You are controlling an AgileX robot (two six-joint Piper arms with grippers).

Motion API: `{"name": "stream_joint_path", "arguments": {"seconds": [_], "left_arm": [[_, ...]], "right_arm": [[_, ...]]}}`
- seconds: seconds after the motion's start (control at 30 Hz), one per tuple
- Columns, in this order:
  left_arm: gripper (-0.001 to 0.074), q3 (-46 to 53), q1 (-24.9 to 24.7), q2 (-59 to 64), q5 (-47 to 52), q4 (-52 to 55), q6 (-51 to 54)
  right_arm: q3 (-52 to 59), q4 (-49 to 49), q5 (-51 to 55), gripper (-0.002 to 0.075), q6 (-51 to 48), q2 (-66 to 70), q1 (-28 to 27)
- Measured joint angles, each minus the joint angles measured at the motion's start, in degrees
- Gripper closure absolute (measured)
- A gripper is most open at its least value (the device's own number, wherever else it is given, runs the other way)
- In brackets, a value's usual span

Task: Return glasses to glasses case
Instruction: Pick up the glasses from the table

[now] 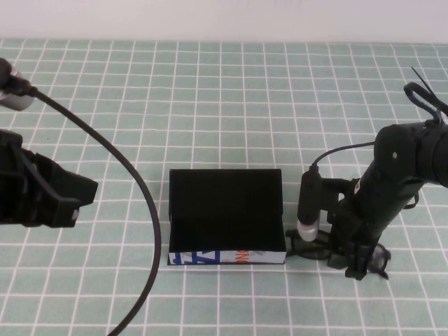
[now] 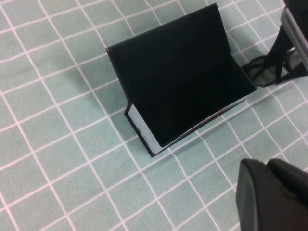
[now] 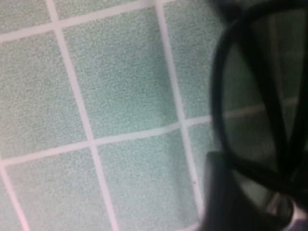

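Reaching down to the worktop [image 1: 224, 105], the right gripper [image 1: 355, 262] sits low over the glasses [image 1: 318, 246], which lie flat on the green checked surface just beside the right end of the glasses case [image 1: 225, 217]. The glasses are outside the case, not in it. From the high view the right arm's dark bulk covers much of the frame, so only one lens and part of the rim show clearly. The right wrist view shows a black lens rim [image 3: 250, 96] very close, with a dark finger [image 3: 226, 192] beside it, and the fingers are spread around the frame, not yet pinching it.

The glasses case stands open, its lid tilted up at the back, its black inside bare and its white printed front facing the robot. The left wrist view confirms the hollow holds nothing.

The left gripper [image 1: 66, 199] hangs well apart on the left side, away from both case and glasses; its fingers are pressed together.

The step in hand appears to be the pickup of the glasses. The next move likely calls for a firm hold on the frame, a lift clear of the worktop and over the case's side wall, then a careful lowering into the open hollow.
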Motion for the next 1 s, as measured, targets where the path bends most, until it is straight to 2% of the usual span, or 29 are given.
{"name": "stream_joint_path", "arguments": {"seconds": [0.2,1.0], "left_arm": [[0.0737,0.0,0.0,0.0,0.0,0.0,0.8],[0.0737,0.0,0.0,0.0,0.0,0.0,1.1]], "right_arm": [[-0.2,0.0,0.8,0.0623,0.0,-0.5,0.0],[-0.5,0.0,4.1,0.0650,-1.1,-5.3,0.0]]}}
